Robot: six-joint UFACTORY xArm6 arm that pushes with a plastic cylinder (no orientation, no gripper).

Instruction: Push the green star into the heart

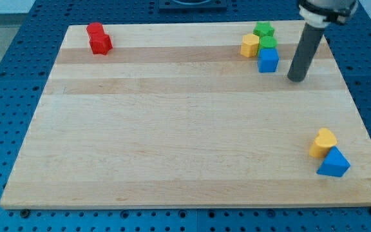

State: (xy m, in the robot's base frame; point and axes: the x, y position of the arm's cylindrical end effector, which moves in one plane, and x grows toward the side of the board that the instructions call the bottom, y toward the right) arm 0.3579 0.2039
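Two green blocks sit in a cluster at the view's top right. The upper one (263, 29) looks like the green star. The lower, smaller green block (268, 43) is a cylinder. A yellow block that looks like a heart (323, 142) lies near the view's bottom right. My tip (296, 79) rests on the board, just right of the cluster and a little below it, about a block's width from the blue block (268, 60). It touches no block.
A yellow hexagon-like block (250, 45) sits on the cluster's left, and the blue block at its bottom. A blue triangle (333, 162) touches the yellow heart on its lower right. Two red blocks (99, 38) sit together at the top left. The board's right edge (359, 122) is close to the heart.
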